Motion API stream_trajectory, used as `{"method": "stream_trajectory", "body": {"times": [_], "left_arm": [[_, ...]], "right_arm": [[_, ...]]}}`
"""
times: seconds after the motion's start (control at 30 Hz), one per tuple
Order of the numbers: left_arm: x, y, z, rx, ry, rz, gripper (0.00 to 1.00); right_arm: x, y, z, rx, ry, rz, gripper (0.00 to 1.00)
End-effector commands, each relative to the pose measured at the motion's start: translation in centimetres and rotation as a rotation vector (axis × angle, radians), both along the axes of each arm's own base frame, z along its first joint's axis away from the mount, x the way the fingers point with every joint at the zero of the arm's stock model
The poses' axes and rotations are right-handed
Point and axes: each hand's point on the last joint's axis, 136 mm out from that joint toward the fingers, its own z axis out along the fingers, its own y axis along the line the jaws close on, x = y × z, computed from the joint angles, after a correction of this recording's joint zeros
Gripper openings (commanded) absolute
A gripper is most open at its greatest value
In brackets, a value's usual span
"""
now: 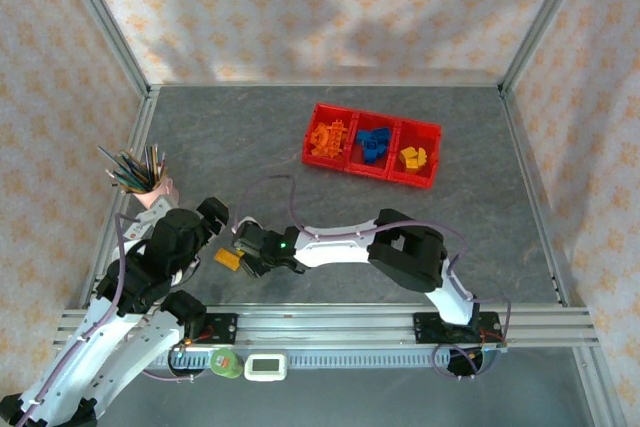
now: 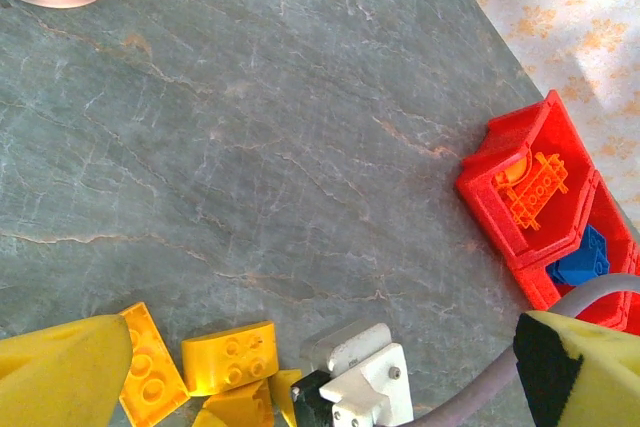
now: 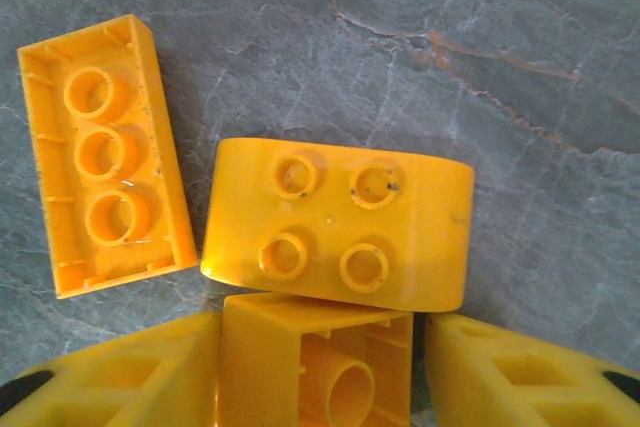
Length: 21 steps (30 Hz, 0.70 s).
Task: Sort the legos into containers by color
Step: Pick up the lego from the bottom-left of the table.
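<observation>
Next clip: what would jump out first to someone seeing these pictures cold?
The bright red tray at the back, its three bins keeping orange bricks, blue bricks and yellow bricks apart. Nearer, the right gripper reaches across to the left, a loose yellow brick between its jaws, with a rounded brick and an upturned brick beside it.

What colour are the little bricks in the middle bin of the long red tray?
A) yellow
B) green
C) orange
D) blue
D: the middle bin of the long red plastic tray holds small blue plastic bricks, with orange bricks left of them and yellow bricks right.
</observation>
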Motion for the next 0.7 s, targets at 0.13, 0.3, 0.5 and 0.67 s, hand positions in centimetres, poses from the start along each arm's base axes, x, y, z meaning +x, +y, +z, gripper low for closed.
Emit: {"method": "stream_trajectory", "body": {"times": [0.13,0.3,0.5,0.67], "left_arm": [[-0.1,0.6,0.8,-0.003,-0.018,0.03,0.99],[0.0,0.3,0.9,-0.009,-0.02,0.02,0.99],[0.5,-0.5,1.7,-0.017,-0.036,-0.019,0.99],[1.6,-2.0,2.0,-0.001,-0.028,-0.097,0.99]], "right_arm": [[-0.2,-0.6,0.4,-0.022,-0.011,-0.021,0.41],[0.3,-0.5,2.5,0.02,-0.02,-0.053,0.38],[1.1,-1.9,5.0,0.106,0.028,-0.11,0.37],[3.4,-5.7,7.0,0.165,0.076,-0.222,0.37]]}}
